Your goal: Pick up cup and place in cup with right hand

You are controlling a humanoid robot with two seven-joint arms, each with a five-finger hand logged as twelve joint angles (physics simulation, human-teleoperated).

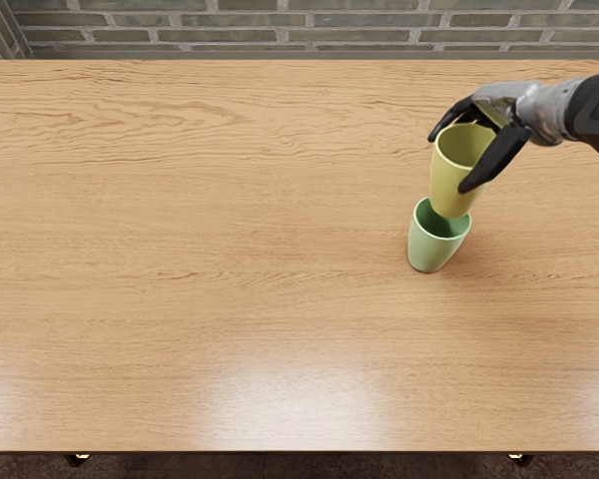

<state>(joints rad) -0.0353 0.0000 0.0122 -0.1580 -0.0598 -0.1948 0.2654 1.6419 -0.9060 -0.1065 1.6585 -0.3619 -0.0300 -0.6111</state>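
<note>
My right hand (466, 150) reaches in from the right edge in the head view, its dark fingers and thumb closed around a yellow cup (452, 183). The yellow cup is held upright with a slight tilt, its mouth facing up. Below it a green cup (432, 249) stands upright on the table (230, 249). In the picture the base of the yellow cup overlaps the green cup's opening; whether it has entered the opening or hovers just above, I cannot tell. Part of the green cup's rim is hidden behind the yellow cup.
A brick wall (309, 35) runs behind the table's far edge. The table's near edge lies at the bottom of the view, and the right forearm (594, 112) crosses above the table's right side.
</note>
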